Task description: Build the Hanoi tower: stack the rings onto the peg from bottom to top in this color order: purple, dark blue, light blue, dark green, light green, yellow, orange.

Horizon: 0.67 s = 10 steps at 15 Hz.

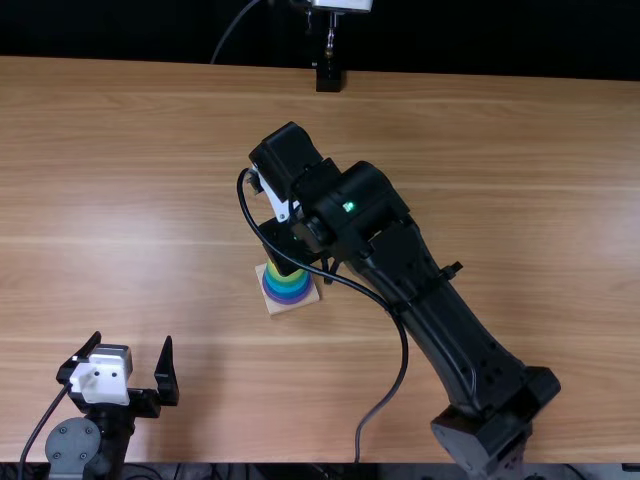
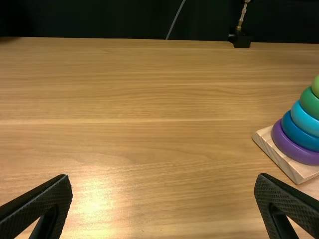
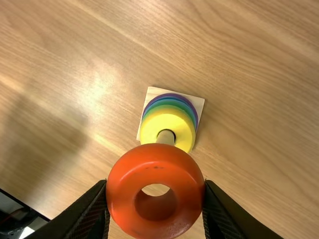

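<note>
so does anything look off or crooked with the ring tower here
Nothing stands out: the rings sit evenly on the peg in the right colour order, the wooden base looks undamaged, and the right end effector grips the orange ring.

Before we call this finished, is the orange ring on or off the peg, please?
Off: the orange ring is in the right gripper, and the peg shows outside the ring's hole.

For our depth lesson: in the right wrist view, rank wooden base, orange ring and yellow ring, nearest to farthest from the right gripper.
1. Orange ring: in the right gripper.
2. Yellow ring: on the peg.
3. Wooden base: at the bottom.
</note>
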Motion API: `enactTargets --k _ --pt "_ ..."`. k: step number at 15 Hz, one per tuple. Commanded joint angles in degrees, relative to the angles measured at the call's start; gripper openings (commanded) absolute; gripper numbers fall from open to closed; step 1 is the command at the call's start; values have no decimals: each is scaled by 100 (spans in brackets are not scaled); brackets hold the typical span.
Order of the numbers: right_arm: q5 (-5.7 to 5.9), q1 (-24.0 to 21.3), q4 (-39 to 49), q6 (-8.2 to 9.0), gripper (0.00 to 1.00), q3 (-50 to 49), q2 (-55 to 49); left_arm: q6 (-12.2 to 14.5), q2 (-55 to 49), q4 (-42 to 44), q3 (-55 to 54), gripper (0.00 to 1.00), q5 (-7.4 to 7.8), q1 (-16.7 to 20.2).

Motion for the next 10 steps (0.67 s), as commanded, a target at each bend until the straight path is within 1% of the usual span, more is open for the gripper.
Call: enactTargets --k 1,10 --pt "-38 16 -1 36 0 109 190 40 -67 -445 -591 100 34 49" --pt "-38 7 -32 47 0 82 278 29 -67 -445 -591 100 34 49"
